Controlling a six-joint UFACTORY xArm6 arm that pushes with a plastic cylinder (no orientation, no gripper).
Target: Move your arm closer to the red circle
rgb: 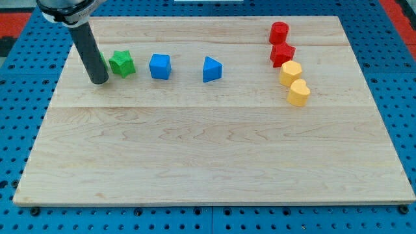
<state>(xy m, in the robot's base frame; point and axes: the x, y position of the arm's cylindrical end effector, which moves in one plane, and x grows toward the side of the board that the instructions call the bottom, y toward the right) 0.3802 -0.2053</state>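
Note:
The red circle is a short red cylinder near the view's top right of the wooden board. A red star-shaped block sits just below it. My tip rests on the board at the view's upper left, far to the left of the red circle. It stands just left of a green star-shaped block. A second green block is mostly hidden behind the rod.
A blue cube and a blue triangular block lie in a row between the green star and the red blocks. A yellow hexagon-like block and a yellow heart-shaped block sit below the red star. A blue pegboard surrounds the board.

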